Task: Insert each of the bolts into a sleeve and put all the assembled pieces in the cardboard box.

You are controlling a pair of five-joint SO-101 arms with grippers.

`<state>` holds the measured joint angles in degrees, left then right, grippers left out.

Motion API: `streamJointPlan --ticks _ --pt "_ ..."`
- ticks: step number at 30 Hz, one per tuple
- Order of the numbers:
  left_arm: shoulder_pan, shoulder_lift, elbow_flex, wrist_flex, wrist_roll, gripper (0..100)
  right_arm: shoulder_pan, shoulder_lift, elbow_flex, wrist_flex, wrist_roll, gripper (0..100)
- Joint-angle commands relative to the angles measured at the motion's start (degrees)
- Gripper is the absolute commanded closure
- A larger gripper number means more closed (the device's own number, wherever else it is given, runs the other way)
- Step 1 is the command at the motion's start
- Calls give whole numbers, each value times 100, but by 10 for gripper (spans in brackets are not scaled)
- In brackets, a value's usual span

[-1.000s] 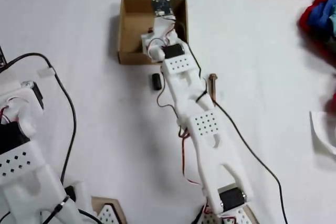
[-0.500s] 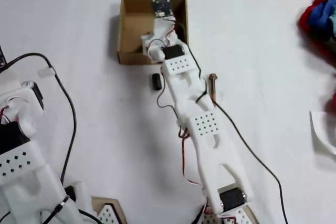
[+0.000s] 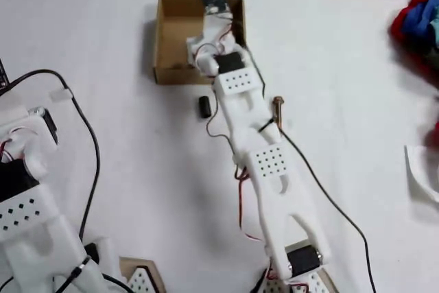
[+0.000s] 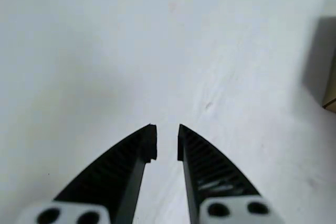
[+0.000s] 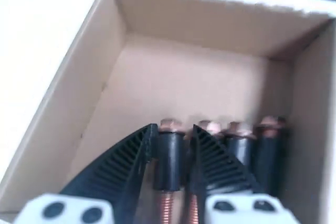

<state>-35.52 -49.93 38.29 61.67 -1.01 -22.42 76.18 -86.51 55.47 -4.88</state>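
inside the cardboard box (image 5: 210, 30), a bolt-and-sleeve piece (image 5: 170, 163) lies released between the right pincer's open fingers, side by side with three more assembled pieces (image 5: 241, 148). if the pincer is drawn away crooked, the row could be knocked askew or the bolt jarred loose. a loose sleeve (image 3: 204, 106) and a loose bolt (image 3: 278, 110) are seen on the tabletop (image 3: 123, 135). the left pincer (image 4: 166, 141) is held slightly apart, empty.
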Motion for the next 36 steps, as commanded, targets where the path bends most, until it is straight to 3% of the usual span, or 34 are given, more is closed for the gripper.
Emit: streamJointPlan --ticks 1,9,17,23,32,36 --pt "-35 -123 -22 -18 0 910 347 -708 -651 374 -9 934" --pt "193 -88 -22 -35 9 910 813 -1121 -897 2167 0 964" --pt "747 -88 -13 -35 9 910 462 -1692 -888 4505 0 964" --pt "747 -88 -13 9 -9 910 259 -1807 -431 4593 -18 964" --pt "721 -123 365 -44 -26 910 -453 -2835 1943 4585 -202 962" --pt "747 -114 409 -229 0 910 -453 -2686 2251 4505 -686 885"
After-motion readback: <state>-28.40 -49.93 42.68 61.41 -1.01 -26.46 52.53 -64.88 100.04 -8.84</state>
